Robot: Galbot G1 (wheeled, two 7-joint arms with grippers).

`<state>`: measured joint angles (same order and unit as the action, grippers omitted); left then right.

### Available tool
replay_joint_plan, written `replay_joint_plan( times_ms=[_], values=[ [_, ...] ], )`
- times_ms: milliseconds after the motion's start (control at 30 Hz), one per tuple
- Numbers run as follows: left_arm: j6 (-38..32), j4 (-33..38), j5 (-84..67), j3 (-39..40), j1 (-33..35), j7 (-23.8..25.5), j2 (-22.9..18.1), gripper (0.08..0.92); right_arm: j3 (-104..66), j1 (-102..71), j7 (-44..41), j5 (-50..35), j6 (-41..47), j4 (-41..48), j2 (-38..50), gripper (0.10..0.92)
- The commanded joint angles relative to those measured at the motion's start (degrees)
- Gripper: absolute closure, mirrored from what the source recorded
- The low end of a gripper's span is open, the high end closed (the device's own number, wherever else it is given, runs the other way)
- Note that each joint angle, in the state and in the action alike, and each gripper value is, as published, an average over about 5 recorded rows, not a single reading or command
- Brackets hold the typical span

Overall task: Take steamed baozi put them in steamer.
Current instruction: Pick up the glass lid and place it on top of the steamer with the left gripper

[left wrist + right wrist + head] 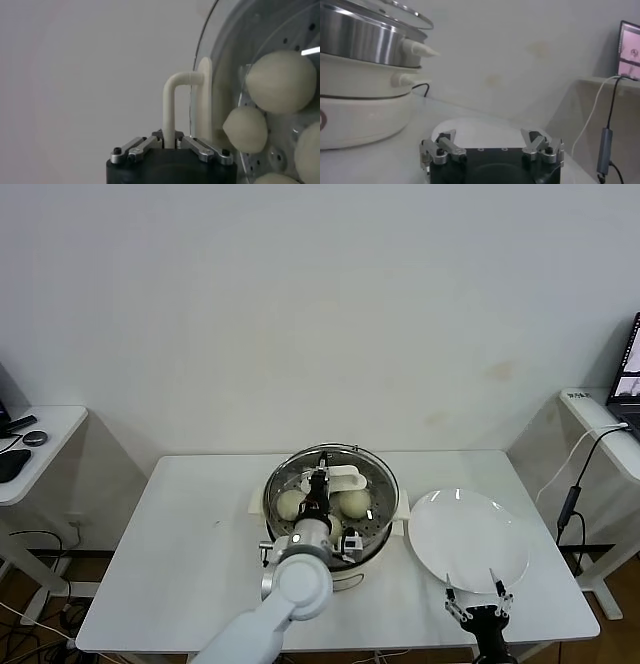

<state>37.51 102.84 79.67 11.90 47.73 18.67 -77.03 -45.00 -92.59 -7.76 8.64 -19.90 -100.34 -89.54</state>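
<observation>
The steamer [385,486] stands mid-table, a shiny steel pot on a cream-white base [360,115]. Several cream-white baozi [281,81] lie on its perforated tray; in the head view I make out one [290,504] on the left and one [352,503] on the right. My left gripper [170,142] is shut on the white handle [170,105] of the round glass lid [372,461], which it holds over the pot. My right gripper [479,602] hangs open and empty near the table's front right, beside the plate.
A flat white plate [468,534] with nothing on it lies right of the steamer. Side tables stand at the far left [40,434] and far right [600,419], the right one with a cable [570,504] hanging down. A black cord [422,87] runs behind the steamer.
</observation>
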Motion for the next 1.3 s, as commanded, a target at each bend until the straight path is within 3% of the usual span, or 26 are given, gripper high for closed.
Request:
replay_joint_plan(
  times_ms=[33,967,1067,1300],
  values=[
    [-0.1,-0.7,1.4,-0.8,0.8,0.1,-0.8,0.824,0.0,0.0,0.1,0.2,-0.1,0.0,0.0,0.203],
    [-2.7,-1.6,-0.8,-2.9,3.0,-3.6,-0.5,0.824,0.9,-0.3,0.0,0.9,0.0,-0.3,-0.4,0.203],
    [-3.2,-0.7,-2.3,-3.1,3.7,-4.8,-0.2,0.792,0.9,-0.4,-0.1,1.0,0.0,-0.5,-0.4,0.203],
    [-5.6,5.8,-13.3,-3.8,7.8,-9.6,1.8,0.596,1.3,-0.6,-0.2,1.5,0.2,-0.5,-0.7,0.203]
  ],
)
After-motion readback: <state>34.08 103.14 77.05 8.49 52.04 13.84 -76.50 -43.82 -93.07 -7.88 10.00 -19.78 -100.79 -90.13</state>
